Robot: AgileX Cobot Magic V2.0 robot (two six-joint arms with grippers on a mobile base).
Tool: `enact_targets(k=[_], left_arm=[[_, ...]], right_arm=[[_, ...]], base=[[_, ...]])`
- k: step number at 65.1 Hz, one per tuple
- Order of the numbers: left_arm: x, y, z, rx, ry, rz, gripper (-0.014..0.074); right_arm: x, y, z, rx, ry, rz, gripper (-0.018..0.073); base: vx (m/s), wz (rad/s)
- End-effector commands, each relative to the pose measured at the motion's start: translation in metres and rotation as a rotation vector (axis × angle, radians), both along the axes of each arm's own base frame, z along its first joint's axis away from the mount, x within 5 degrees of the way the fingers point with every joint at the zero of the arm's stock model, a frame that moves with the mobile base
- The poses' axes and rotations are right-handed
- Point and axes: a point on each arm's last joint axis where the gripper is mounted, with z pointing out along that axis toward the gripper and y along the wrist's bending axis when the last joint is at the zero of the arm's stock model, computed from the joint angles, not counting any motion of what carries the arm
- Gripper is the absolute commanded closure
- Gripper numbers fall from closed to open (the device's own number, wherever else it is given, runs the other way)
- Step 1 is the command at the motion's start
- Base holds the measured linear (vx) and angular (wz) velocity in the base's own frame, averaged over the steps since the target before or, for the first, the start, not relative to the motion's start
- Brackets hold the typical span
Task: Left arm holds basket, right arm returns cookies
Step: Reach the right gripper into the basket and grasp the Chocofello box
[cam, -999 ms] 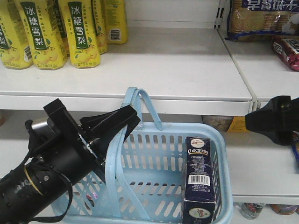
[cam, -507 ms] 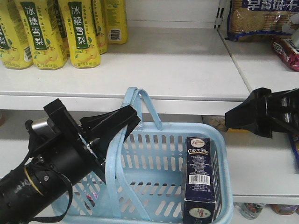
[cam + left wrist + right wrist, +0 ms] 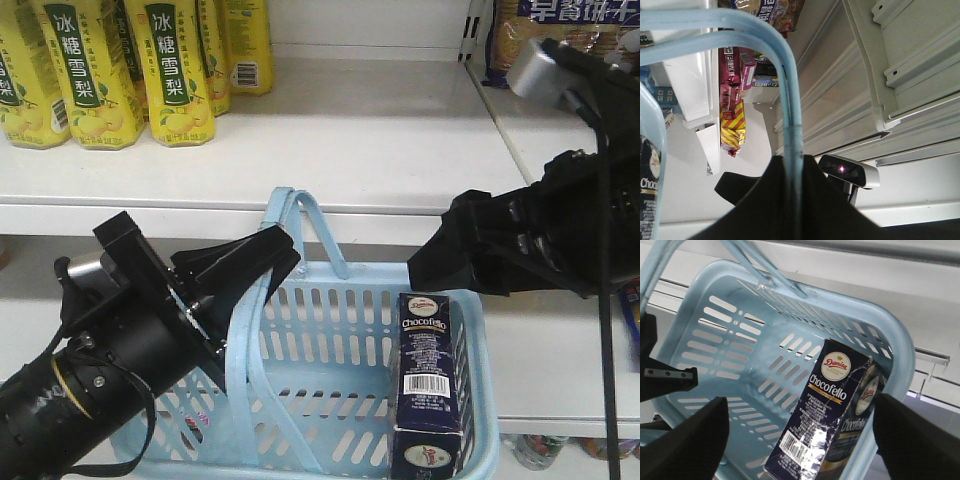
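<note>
Watching from the front, left arm: the black left arm angles up from the lower left, jaws pinching the handles of the pale blue basket.
Front, right arm: the bulky right arm stretches in from the right, its tip just above the cookies, which stand upright at the basket's right end.
Left wrist: the handles run straight into the jaws, which are pressed onto them.
Right wrist: jaws spread wide, one either side of the cookies and clear of the carton.

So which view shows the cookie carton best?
The right wrist view: the cookie carton sits in the basket, Chocofello lettering and barcode visible. The front view shows its barcode face, smaller. The left wrist view catches only an edge sliver.
</note>
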Motion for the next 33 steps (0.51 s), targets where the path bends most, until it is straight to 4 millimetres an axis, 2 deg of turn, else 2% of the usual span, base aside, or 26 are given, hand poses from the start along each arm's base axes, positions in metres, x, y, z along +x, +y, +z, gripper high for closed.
enact_targets(k=[1,20,33], left_arm=[[0.008,0.011,0.026,-0.162,-0.076,0.105,0.0599],[0.008,0.011,0.026,-0.162,-0.076,0.105,0.0599],[0.008,0.011,0.026,-0.162,-0.076,0.105,0.0599]], right_arm=[[-0.001,0.006,0.011,0.049,-0.022,-0.01,0.0004],[-0.001,0.032,-0.005,0.032,0.099,0.015,-0.0012],[-0.003,0.036,-0.01,-0.007,0.122,-0.001,-0.0012]], base=[[0.0,0.0],[0.0,0.0],[0.0,0.0]])
